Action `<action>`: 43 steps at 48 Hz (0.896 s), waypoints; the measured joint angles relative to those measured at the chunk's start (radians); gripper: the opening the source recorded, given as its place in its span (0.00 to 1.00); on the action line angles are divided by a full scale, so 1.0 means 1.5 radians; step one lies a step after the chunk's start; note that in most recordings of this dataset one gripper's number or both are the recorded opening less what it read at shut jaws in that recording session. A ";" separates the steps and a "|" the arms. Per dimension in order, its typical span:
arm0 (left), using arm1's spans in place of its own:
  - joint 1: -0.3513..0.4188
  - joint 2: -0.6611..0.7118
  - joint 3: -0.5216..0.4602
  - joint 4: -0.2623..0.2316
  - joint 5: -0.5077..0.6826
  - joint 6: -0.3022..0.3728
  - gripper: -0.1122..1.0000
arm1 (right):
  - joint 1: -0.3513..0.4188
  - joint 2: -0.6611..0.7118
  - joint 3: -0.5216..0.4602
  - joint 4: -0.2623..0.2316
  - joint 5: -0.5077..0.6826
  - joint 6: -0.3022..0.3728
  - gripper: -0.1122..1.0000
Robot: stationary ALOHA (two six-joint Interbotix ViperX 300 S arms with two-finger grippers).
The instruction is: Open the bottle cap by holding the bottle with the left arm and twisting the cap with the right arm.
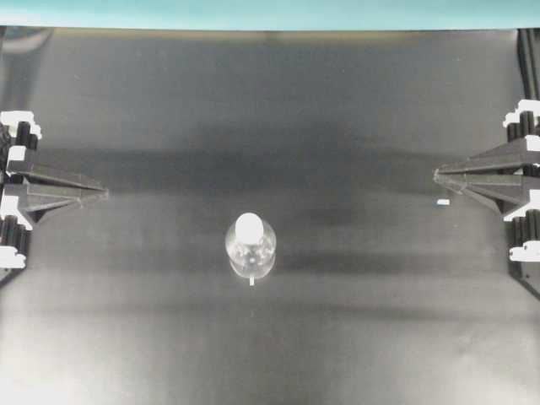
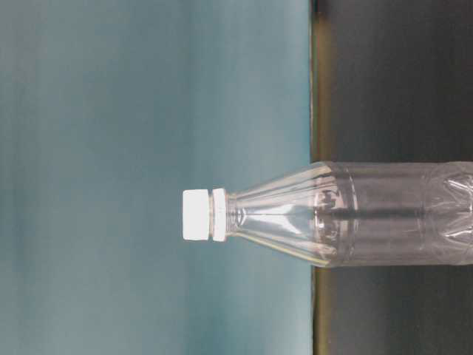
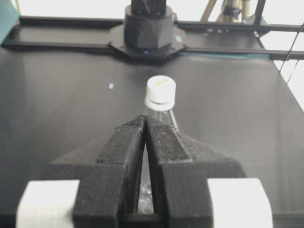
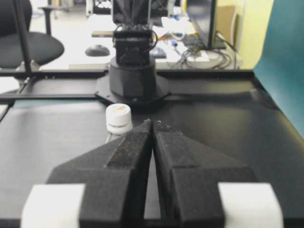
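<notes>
Black tabletop [image 1: 270,110] holds the bottle [image 1: 251,247] upright at centre frame, bottle cap [image 1: 250,225] on. Left gripper [image 1: 103,193] and right gripper [image 1: 438,175] sit pinched together and empty at the frame edges, so nothing has begun. Next, likely, the left must open and reach in to grip the bottle's body.

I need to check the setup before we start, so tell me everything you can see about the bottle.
The bottle is small, clear plastic, with a rounded ribbed body tapering to a narrow neck. Its white bottle cap is on, above a white collar ring. It stands upright near the middle of the black table. It looks empty, and nothing touches it but the table.
</notes>
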 measured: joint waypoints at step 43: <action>-0.016 0.455 -0.254 0.025 -0.155 -0.046 0.99 | -0.001 -0.015 -0.044 0.009 0.205 0.001 0.11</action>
